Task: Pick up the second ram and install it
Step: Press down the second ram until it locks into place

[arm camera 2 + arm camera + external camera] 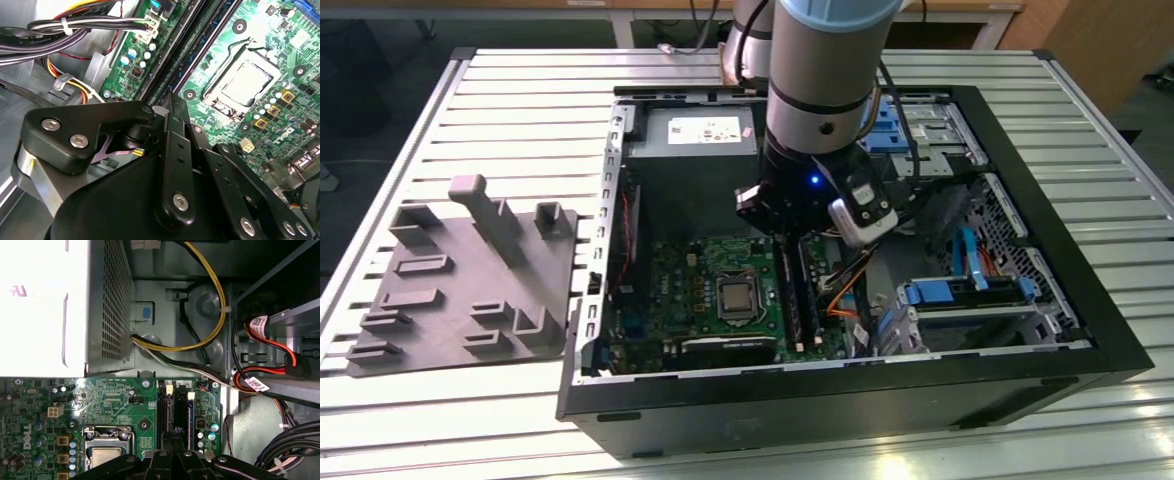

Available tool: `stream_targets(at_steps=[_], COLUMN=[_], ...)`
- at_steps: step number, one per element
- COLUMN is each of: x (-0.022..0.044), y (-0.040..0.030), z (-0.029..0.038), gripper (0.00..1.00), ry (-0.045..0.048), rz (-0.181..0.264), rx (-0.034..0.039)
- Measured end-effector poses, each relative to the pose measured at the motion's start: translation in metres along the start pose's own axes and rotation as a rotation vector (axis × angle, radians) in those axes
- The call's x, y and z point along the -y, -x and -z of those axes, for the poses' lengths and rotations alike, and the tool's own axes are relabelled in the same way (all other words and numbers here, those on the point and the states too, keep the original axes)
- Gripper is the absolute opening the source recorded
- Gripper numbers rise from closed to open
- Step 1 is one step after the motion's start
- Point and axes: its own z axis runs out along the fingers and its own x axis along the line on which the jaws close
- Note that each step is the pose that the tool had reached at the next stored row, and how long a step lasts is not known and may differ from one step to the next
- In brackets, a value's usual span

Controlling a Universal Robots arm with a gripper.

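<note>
I am working over one grey holder tray (460,285) on the tabletop (520,110) and one open computer case (854,395). My tool (790,232) is hovering above the motherboard's slots (175,412) — its grip I cannot tell. The second ram (789,290) appears to be standing in a slot — pressing straight down, evenly, is what I judge matters.

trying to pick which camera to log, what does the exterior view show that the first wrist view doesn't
Exterior view alone: the grey holder tray on the slatted table at that view's left, the whole computer case, and the robot arm reaching down into it.

First wrist view alone: the yellow cable and red cable close up, above the board.

Both: the green motherboard, its processor socket, and the black memory slots.
</note>
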Motion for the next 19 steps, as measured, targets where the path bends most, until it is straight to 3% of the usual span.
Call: stream_targets(at_steps=[19], x=[-0.0071], y=[0.0009], z=[-0.0019], gripper=[0.11], ry=[0.0000], rz=[0.000], rx=[0.0001])
